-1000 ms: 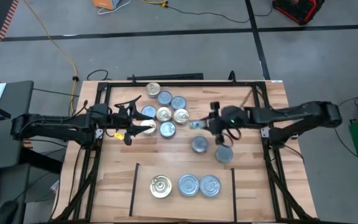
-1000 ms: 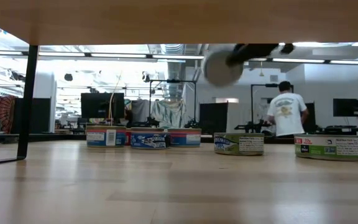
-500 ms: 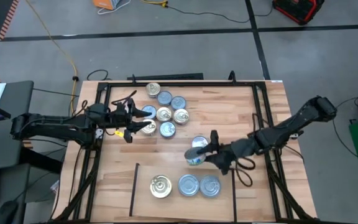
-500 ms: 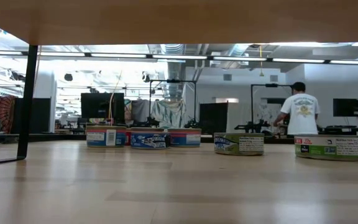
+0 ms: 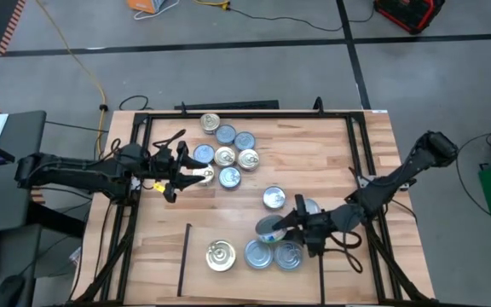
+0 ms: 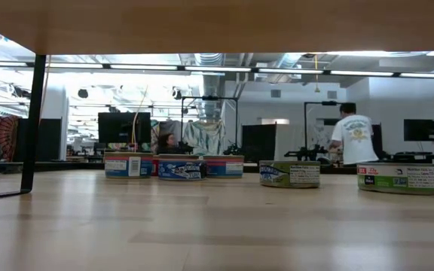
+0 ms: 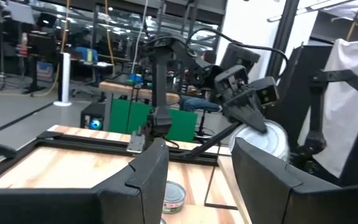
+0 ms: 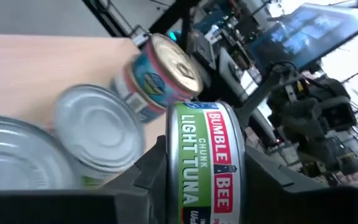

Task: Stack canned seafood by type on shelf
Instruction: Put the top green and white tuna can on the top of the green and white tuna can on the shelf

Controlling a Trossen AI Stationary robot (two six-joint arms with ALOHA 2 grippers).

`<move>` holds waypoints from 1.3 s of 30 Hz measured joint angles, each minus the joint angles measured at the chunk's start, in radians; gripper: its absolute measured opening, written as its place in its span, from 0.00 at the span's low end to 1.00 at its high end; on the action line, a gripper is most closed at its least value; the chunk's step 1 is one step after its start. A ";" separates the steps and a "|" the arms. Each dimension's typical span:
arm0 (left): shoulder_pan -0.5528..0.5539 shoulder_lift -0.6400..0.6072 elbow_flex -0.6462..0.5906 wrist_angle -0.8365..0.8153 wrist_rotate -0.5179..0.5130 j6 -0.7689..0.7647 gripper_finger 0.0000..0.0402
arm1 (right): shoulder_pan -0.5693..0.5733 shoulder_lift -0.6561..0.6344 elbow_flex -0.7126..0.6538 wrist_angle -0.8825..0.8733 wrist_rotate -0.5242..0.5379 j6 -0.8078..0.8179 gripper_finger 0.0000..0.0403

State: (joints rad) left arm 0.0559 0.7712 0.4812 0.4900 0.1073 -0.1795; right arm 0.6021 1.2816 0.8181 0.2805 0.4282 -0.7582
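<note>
Right gripper (image 5: pixel 290 228) pinching a green tuna can (image 8: pixel 206 163) just above the shelf (image 5: pixel 196 275) row. Left gripper (image 5: pixel 183 173) spread, waiting.

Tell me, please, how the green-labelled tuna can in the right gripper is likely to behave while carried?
The tuna can looks rigid metal, so it shouldn't deform between the right gripper fingers. Held on edge, its round wall might roll if released that way.

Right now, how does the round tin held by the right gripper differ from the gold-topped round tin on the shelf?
The green-labelled tuna tin sits clamped in the right gripper, above the shelf's silver-topped tins; the gold-topped tin rests alone on the light wood shelf. The held tin has a silver top; the shelf tin's top is gold. Both are small, flat and round.
</note>
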 joint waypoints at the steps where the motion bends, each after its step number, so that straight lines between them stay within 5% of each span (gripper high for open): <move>1: -0.004 0.000 0.000 0.000 -0.007 0.001 0.42 | 0.006 0.000 0.000 -0.006 0.000 0.000 0.41; 13: -0.011 0.000 0.000 0.014 -0.049 0.033 0.42 | 0.048 0.112 0.002 0.142 -0.011 -0.016 0.43; 22: -0.011 0.000 0.000 0.021 -0.049 0.037 0.42 | 0.082 0.238 0.135 0.135 0.024 -0.112 0.44; 39: -0.011 0.000 0.000 0.014 -0.041 0.037 0.42 | 0.126 0.238 0.173 0.119 0.066 -0.028 0.47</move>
State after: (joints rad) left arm 0.0452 0.7712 0.4812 0.5043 0.0663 -0.1425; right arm 0.7277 1.5192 0.9911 0.3993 0.4946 -0.7858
